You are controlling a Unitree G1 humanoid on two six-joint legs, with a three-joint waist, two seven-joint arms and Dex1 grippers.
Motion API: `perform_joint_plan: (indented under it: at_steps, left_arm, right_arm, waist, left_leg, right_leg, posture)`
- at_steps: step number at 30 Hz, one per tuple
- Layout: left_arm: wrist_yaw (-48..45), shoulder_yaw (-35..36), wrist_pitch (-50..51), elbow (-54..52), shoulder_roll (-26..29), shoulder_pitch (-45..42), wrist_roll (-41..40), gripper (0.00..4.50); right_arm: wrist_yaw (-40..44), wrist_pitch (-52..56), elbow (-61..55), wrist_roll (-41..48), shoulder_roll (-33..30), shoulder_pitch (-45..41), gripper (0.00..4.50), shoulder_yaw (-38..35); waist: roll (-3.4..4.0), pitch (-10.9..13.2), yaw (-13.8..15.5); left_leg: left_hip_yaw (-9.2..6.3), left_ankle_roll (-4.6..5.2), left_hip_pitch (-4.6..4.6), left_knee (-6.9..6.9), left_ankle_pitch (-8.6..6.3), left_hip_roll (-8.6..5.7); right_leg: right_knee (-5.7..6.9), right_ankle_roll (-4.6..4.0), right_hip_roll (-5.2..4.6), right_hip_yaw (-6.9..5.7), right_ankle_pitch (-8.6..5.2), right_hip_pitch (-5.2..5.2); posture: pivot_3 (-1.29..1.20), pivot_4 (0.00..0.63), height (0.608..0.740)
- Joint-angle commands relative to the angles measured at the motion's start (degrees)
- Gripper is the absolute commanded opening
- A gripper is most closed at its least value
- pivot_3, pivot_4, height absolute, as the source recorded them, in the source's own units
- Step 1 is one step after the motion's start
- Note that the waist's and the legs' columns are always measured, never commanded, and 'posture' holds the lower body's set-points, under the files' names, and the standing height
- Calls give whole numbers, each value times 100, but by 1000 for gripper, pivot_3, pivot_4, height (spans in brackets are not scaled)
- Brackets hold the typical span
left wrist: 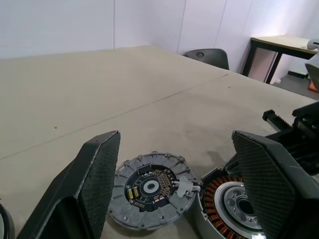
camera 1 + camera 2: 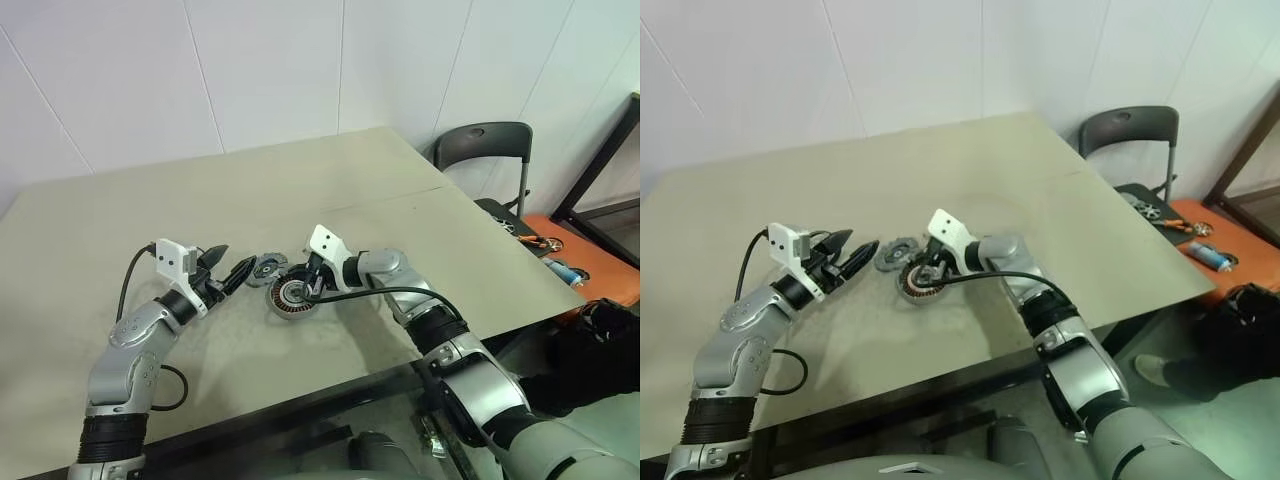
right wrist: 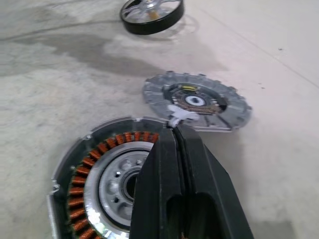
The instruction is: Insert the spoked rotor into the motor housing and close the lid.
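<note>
The beige table [image 2: 400, 230] bears the motor housing [image 2: 292, 296], a grey notched disc [image 2: 266, 267] beside it, and a black-rimmed wheel [image 3: 152, 10].

Bright, even light; soft shadows.

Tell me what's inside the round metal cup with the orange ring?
Inside the motor housing sits a ring of copper windings around a silvery centre with a dark hole. The shut right claw covers part of it.
</note>
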Motion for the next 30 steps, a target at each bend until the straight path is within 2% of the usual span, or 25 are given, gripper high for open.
perform_joint_plan:
  at_steps: [1,9,17,21,26,30]
  left_arm:
    - [-33,114,-77,-16,53,-176,-31,3819]
    - [-13,129,-71,-87,66,-181,-30,3819]
    - [303,359,240,-633,86,-83,-282,3819]
    - [226,654,252,-624,307,90,-358,3819]
    - [220,1027,130,-446,589,247,-310,3819]
    - [94,1370,-230,136,972,201,-82,3819]
  right_arm:
    - [-31,-191,-153,-129,6,36,48,165]
    - [-231,-374,2,-278,-2,107,48,242]
    - [-201,-49,-519,315,150,-222,48,-281]
    - [-305,371,-1050,593,254,-368,48,-507]
    - [-941,865,-977,870,563,-697,48,-942]
    - [-1291,560,-727,469,577,-591,48,-655]
  waist:
    - [0,0,1]
    - [-1,-1,1]
    - [0,1,-1]
    - [0,1,-19]
    - [2,2,5]
    - [2,2,1]
  left_leg:
    - [0,0,0,0,0,0]
    - [0,0,1,0,0,0]
    - [-1,0,-4,0,0,0]
    - [0,-2,-5,-4,-1,4]
    - [0,-2,-5,-6,-1,5]
    - [0,-2,-3,-12,-1,5]
  right_leg:
    - [0,0,0,0,0,0]
    - [1,0,0,0,0,1]
    - [0,0,0,1,0,-4]
    - [2,0,2,1,0,-10]
    - [2,-1,4,0,0,-10]
    - [1,-2,4,-1,-1,-12]
  posture:
    - [0,0,740]
    - [0,0,740]
    - [0,0,740]
    - [0,0,740]
    - [0,0,740]
    - [0,0,740]
